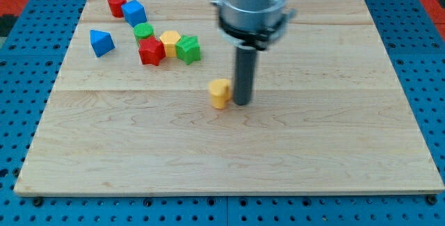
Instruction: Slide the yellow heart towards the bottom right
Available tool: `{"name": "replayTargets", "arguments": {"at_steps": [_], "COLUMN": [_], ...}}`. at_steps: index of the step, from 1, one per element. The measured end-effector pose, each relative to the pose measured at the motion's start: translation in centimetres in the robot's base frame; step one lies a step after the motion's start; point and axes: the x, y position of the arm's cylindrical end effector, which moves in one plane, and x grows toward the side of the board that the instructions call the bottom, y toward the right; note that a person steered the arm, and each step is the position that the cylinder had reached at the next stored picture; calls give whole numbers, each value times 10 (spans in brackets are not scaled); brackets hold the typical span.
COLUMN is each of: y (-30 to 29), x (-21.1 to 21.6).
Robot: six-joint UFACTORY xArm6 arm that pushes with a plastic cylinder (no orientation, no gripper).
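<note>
Small yellow heart block (220, 93) lies near the middle of the light wooden tabletop (313, 149); my tip (242, 103) touches or sits just beside its right side. No fingers on this rig, only a dark rod, so nothing to report there. Well up-left of the heart: red star-like block (151, 51), yellow block (170, 42), green star-like block (188, 49), green round block (144, 32), blue cube (133, 12), red block (116, 4), blue triangular block (101, 42)
</note>
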Motion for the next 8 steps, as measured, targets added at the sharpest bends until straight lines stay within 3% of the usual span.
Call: {"name": "replayTargets", "arguments": {"at_steps": [2, 3, 5, 6, 7, 8], "y": [-4, -61, -49, -63, -109, -118], "x": [-52, -24, 18, -38, -47, -25]}}
